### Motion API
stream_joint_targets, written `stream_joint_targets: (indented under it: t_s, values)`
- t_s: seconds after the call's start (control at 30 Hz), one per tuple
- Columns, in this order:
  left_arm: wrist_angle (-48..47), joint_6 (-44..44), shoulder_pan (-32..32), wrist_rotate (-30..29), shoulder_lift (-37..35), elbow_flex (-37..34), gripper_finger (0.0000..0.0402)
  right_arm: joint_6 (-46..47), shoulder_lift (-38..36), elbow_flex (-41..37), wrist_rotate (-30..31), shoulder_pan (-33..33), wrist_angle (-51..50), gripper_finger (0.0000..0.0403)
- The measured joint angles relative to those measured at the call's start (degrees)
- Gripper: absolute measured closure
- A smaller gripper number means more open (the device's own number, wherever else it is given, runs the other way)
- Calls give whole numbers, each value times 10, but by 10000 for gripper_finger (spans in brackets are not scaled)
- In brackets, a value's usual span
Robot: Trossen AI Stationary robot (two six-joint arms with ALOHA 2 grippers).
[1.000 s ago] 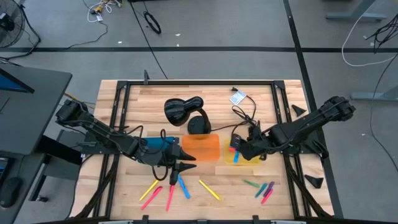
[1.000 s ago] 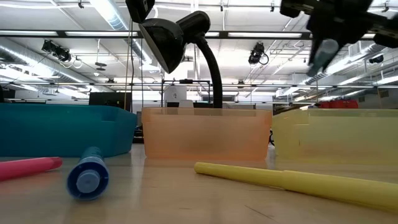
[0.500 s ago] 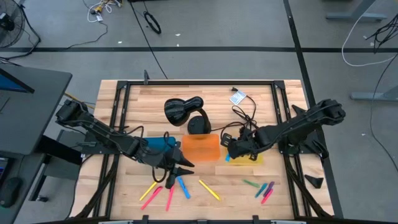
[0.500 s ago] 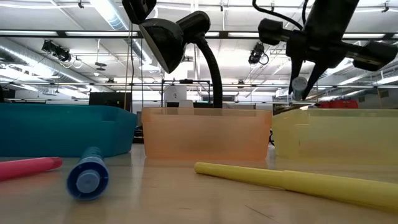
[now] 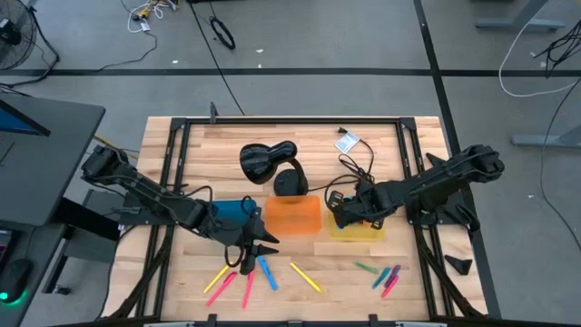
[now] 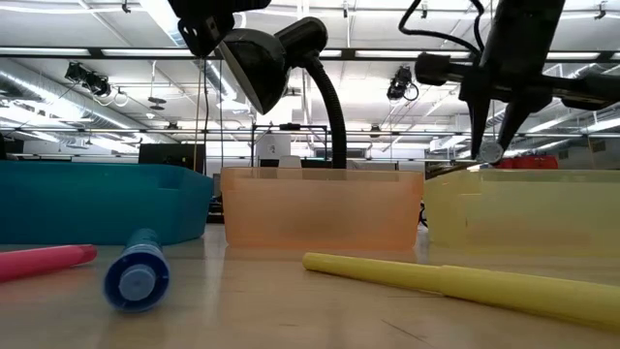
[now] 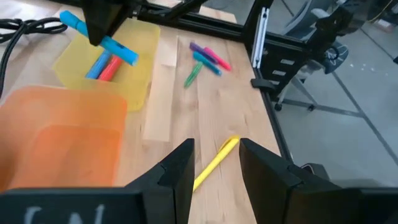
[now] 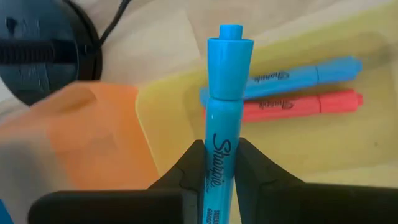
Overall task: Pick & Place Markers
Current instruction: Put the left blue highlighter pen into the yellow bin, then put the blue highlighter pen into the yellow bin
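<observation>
Right claw point(image 8: 217, 163) grips a blue marker point(image 8: 224, 112) (over yellow tray point(image 8: 168, 124)).

bright, even overhead strip lighting; soft shadows; wrist views blur close up.

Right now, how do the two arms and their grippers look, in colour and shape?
Both arms are dark, almost black, built of jointed segments. The left gripper has two flat black fingers. The right gripper has matching black fingers. No markings are readable on them.
</observation>
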Motion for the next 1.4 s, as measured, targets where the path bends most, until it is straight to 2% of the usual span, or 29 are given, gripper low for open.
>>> stream_joint_targets:
  t_s: [0.17, 0.4, 0.7, 0.87, 1.2, 1.4]
  values:
    - [-10, 0, 0, 0, 0, 0, 268, -2, 0, 0, 21, -8, -2, 340]
    - [-10, 0, 0, 40, 0, 0, 268, -3, 1, 0, 36, -8, 1, 275]
    - [-10, 0, 0, 43, 0, 0, 268, -9, 1, 0, 36, -8, 4, 221]
    - [-10, 0, 0, 43, 0, 0, 268, -24, 1, 0, 36, -8, 4, 213]
    - [-10, 5, 0, 43, 0, 0, 268, -50, 1, 0, 36, -8, -1, 222]
    - [-10, 5, 0, 43, 0, 0, 268, -137, 2, 0, 35, -8, -2, 223]
